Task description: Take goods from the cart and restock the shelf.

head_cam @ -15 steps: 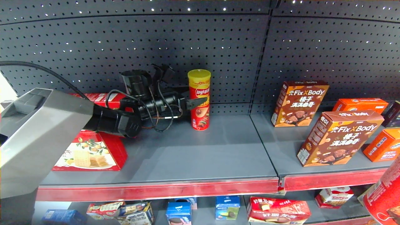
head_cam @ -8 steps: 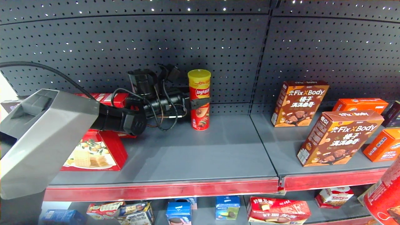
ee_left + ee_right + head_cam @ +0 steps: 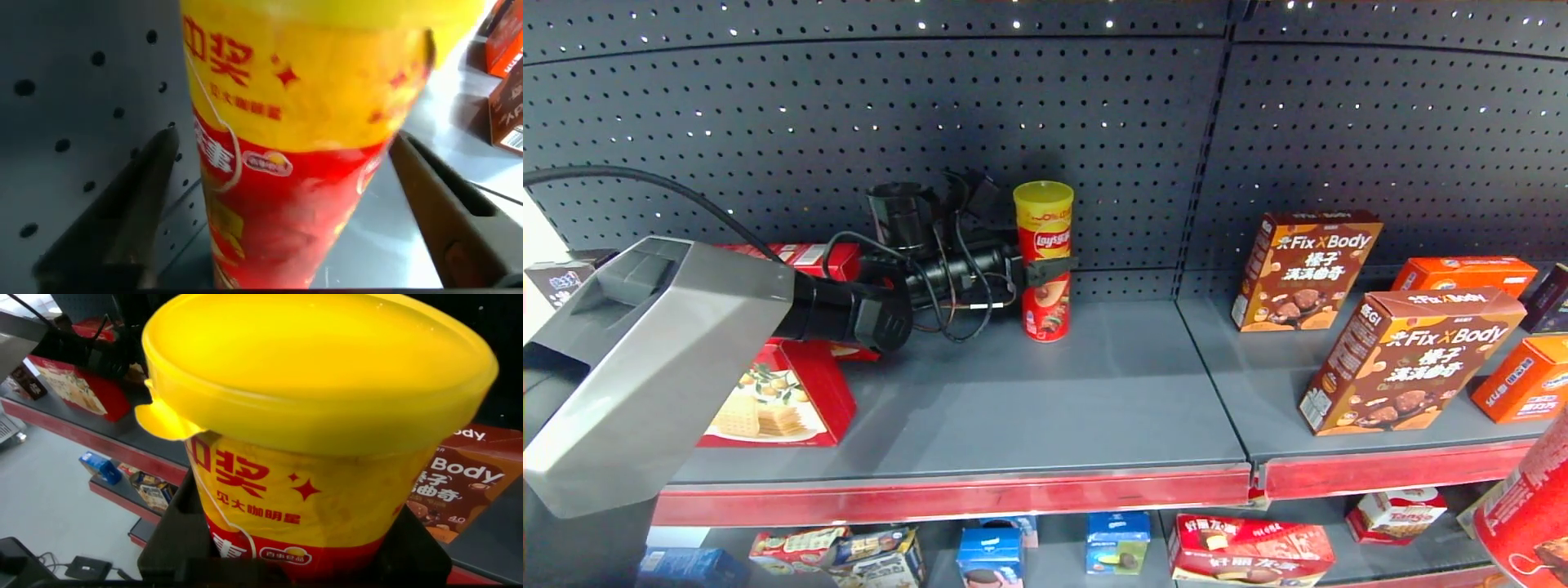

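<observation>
The left gripper point(image 3: 1046, 273) has been edging in; its spread fingers are flanking the chip can point(image 3: 1043, 233), which is standing at the shelf's point(image 3: 1029, 408) back edge. It is probably light, stiff and slick, so grip mid-body. The right gripper point(image 3: 294, 549) is clutching a second can point(image 3: 319, 416).

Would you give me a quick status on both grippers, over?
Left gripper open, fingers flanking upright chip can on shelf. Right gripper holding second can. Nothing blocking.

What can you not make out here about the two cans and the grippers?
Head view: the left gripper has its far finger hidden behind the shelf can.
Left wrist view: the shelf can's lid and base are cut off by the edges.
Head view: the second can is cut off at the corner.
</observation>
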Available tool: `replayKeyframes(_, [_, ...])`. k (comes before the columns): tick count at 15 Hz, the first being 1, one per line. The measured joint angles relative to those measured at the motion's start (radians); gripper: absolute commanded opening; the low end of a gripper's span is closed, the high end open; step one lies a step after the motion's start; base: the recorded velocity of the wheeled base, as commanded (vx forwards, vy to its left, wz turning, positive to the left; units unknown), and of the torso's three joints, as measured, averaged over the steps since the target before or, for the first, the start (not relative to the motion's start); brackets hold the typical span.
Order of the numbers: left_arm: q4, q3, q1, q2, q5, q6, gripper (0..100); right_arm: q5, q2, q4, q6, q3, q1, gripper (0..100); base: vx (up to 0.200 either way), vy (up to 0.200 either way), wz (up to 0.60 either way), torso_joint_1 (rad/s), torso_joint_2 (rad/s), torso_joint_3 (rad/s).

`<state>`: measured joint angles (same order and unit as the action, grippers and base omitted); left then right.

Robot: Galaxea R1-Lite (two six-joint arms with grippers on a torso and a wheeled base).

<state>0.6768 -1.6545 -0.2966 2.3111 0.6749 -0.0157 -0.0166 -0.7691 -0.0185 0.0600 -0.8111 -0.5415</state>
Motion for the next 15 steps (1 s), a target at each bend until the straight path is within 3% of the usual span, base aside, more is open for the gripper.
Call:
replayKeyframes(9, [-0.110, -0.096, -0.053, 0.004, -0.037, -0.001, 0, -0.002, 0.005, -0.001, 0.006, 0.002, 0.000, 0, 0.000, 0.000, 0.00, 0.000, 0.00, 0.000])
replayKeyframes(13, [-0.109, -0.071, -0.080, -0.047, -0.043, -0.001, 0, -0.002, 0.013, -0.001, 0.015, 0.003, 0.000, 0, 0.000, 0.000, 0.00, 0.000, 0.00, 0.000])
replayKeyframes(15, [-0.103, -0.005, -0.092, -0.093, -0.044, -0.001, 0, -0.001, 0.015, -0.001, 0.015, 0.002, 0.000, 0, 0.000, 0.000, 0.00, 0.000, 0.00, 0.000])
